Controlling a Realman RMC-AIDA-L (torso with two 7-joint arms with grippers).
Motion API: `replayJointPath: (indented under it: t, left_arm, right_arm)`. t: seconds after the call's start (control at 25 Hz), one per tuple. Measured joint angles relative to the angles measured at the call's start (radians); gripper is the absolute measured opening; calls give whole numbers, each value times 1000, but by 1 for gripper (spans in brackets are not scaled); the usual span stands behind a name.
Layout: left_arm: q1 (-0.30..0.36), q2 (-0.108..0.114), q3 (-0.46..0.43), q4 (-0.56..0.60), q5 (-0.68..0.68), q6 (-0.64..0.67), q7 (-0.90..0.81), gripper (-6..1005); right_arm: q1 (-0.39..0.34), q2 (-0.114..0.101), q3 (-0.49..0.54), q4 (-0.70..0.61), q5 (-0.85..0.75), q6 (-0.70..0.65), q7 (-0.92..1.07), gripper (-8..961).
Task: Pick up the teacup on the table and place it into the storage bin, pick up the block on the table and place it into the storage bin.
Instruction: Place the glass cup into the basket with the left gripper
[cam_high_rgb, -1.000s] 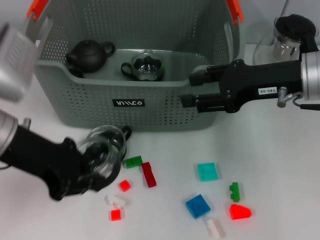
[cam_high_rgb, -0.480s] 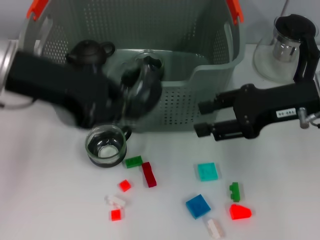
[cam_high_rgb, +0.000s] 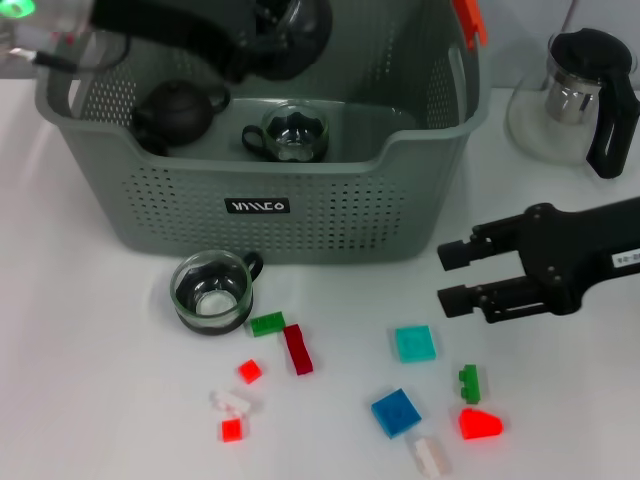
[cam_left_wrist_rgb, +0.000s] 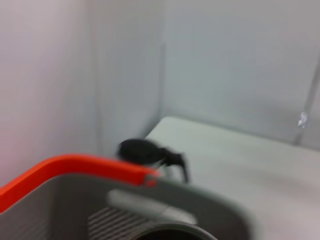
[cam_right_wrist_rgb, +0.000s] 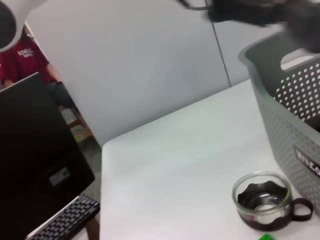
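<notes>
The grey-green storage bin (cam_high_rgb: 330, 205) stands at the back of the table, with a black teapot (cam_high_rgb: 178, 108) and a glass teacup (cam_high_rgb: 293, 132) inside. My left gripper (cam_high_rgb: 285, 35) is above the bin's far side, shut on a dark, round, glassy teacup. Another glass teacup (cam_high_rgb: 211, 291) (cam_right_wrist_rgb: 264, 199) stands on the table just in front of the bin. Several small blocks lie near it, among them a green block (cam_high_rgb: 266, 323) and a dark red block (cam_high_rgb: 297, 349). My right gripper (cam_high_rgb: 452, 276) is open to the right of the bin, well above the table, holding nothing.
More blocks lie in front: cyan (cam_high_rgb: 414, 343), blue (cam_high_rgb: 395, 412), red (cam_high_rgb: 480, 424). A glass kettle (cam_high_rgb: 580, 85) (cam_left_wrist_rgb: 150, 152) with a black handle stands at the back right. The bin's orange handle piece (cam_left_wrist_rgb: 75, 167) shows close by. A dark monitor (cam_right_wrist_rgb: 35, 160) stands beyond the table's edge.
My left arm rose from the table's front left, past the bin's front wall, to above the bin's far side. My right gripper moved to the right and toward the front, at about the same height. The table teacup stayed put.
</notes>
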Motion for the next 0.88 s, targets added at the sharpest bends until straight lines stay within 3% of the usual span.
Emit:
replayJointPath:
  t: [0.2,0.4,0.88]
  left_arm:
    - [-104,17,25,-178,130,-169,-29,51]
    - [-155,19,66,-279,209,-312,-80,52]
    - [-202,-12,216,-401,337,-541,-179,51]
  right_arm:
    - [-2,-8,28,7,-18,-17,4,642]
    - [-3,-8,36,7,-28,-27,8,643]
    - [-3,-5,43,8,-36,-21,1,642]
